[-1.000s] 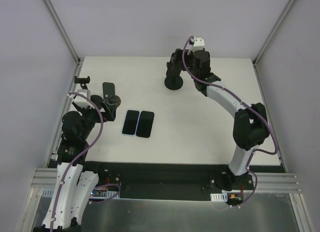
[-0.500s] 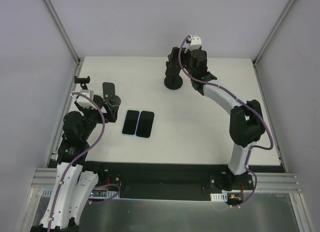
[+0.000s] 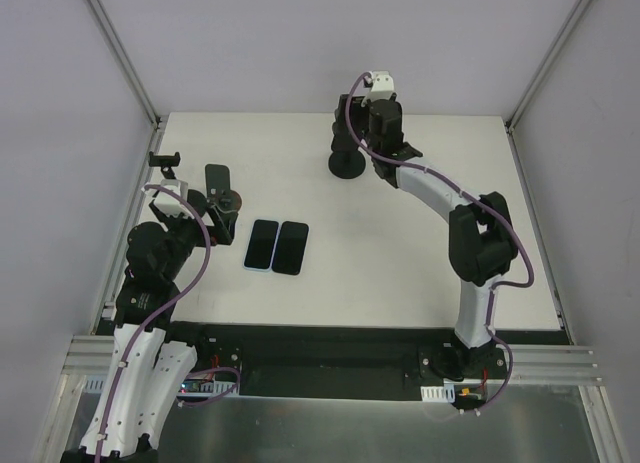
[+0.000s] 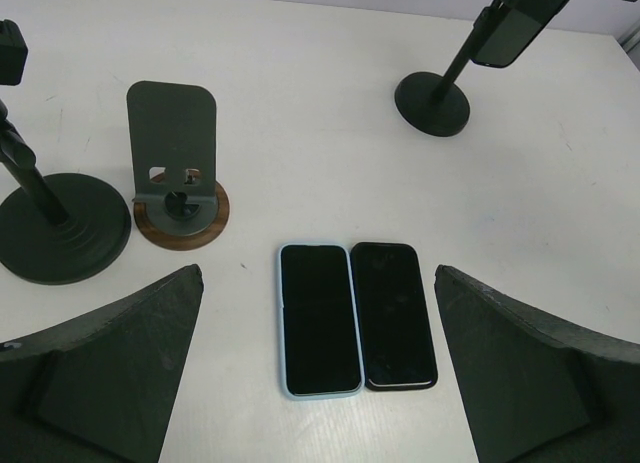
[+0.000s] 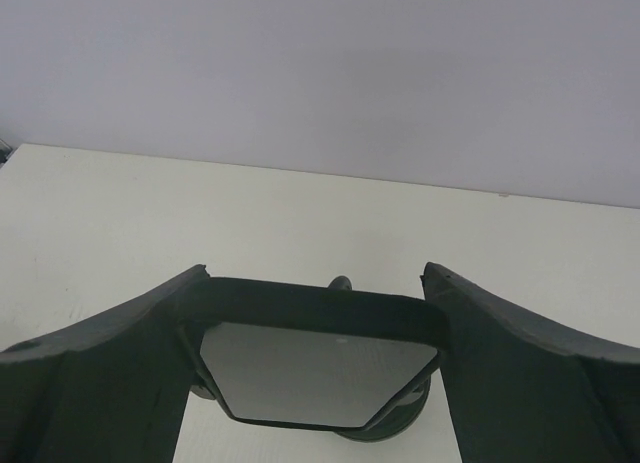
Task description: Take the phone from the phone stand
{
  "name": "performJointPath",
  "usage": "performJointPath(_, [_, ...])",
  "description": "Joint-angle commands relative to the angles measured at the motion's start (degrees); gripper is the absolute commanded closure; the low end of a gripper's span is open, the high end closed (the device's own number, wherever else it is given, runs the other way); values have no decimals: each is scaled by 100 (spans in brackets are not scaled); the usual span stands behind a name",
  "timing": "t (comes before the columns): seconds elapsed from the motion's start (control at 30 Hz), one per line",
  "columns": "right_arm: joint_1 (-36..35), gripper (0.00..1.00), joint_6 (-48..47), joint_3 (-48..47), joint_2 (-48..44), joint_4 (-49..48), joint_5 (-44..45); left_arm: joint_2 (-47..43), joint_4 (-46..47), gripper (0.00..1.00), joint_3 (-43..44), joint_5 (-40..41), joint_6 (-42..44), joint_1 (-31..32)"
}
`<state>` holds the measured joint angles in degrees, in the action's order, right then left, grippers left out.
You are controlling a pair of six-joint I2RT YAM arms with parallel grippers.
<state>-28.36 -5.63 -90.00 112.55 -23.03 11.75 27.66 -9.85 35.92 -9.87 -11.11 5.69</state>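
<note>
A white table [image 3: 430, 273] sits inside a booth of plain grey walls [image 3: 300, 43], with metal struts [image 3: 120, 53] running up the far corners. At the table's 12 o'clock stands the phone stand [image 3: 347, 165] on a round black base, with the phone [image 5: 320, 368] up at its head, off the table.

In the left wrist view the phone's long axis slopes up toward 2 o'clock. From the right wrist it is foreshortened, glass toward the lens, and the long axis seems to run away from the camera.

The right gripper [image 5: 315, 273] straddles the phone's short width. Its jaws are spread wide, with a finger at each side edge, but I cannot tell whether they press on it.

The left gripper [image 4: 318, 275] hangs at the table's 9 o'clock with its jaws fully spread, holding nothing. Below it two flat phones [image 4: 355, 318] lie side by side.
</note>
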Motion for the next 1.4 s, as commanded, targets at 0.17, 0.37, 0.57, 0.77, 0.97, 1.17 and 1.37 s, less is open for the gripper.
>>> performJointPath(0.17, [-29,36,-219,350,-769,8,-243,-50,123,1,-33,90,83,46])
performJointPath(0.37, [-21,66,-246,1297,-1884,245,-726,-103,115,1,-138,-224,92,46])
performJointPath(0.57, [-38,86,-18,2380,-3326,719,-1490,-103,132,1,-200,-884,180,55])
performJointPath(0.77, [-161,95,-26,3558,-4697,1361,-2281,317,158,1,-33,-1964,40,98])
performJointPath(0.97, [-442,96,-447,4402,-5796,1670,-2993,960,448,1,257,-1967,-242,1151])
performJointPath(1.17, [-513,94,-791,4780,-6193,1828,-3661,1662,1589,1,64,-1404,152,2698])
performJointPath(1.37, [-565,91,-817,4895,-6228,1784,-4224,2699,3092,1,-261,-2132,1181,3430])
